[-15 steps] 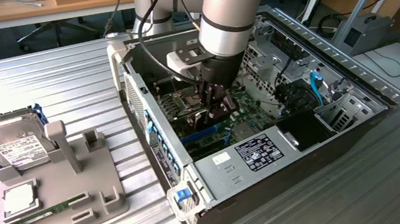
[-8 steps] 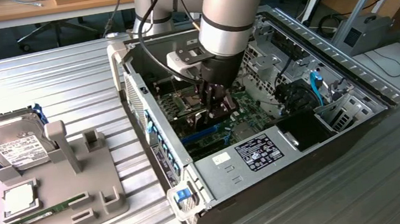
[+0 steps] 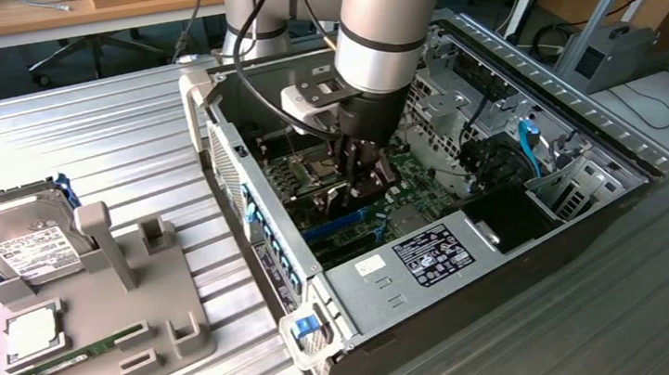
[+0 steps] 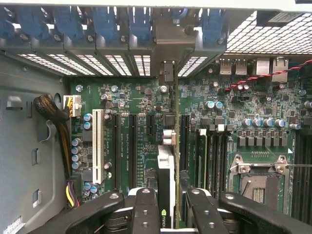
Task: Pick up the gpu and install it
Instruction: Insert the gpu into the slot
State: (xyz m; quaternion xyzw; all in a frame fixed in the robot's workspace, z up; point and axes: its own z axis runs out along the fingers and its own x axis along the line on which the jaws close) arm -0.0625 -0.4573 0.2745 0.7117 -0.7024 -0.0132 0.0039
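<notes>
Motherboard slots [image 4: 132, 146] flank gpu [image 4: 165, 163], seemingly pinched by gripper [image 4: 170, 197]; cables [image 4: 56, 117] aside.

We see the open case [image 3: 371, 291] admitting entry from above, its walls hemming the sides. Around the gripper [image 4: 173, 207] clamping the graphics card [image 4: 165, 170], the empty slots [image 4: 132, 151] lie low; a cable bundle [image 4: 56, 122] on one side and a red twisted wire [image 4: 263, 73] on the other narrow the room.

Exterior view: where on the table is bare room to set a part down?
Bare ribbed table lies at the exterior view's upper left, bordered by the grey holder and the computer case, and at its lower right. Crowded: inside the case, where the gripper holds the gpu.
</notes>
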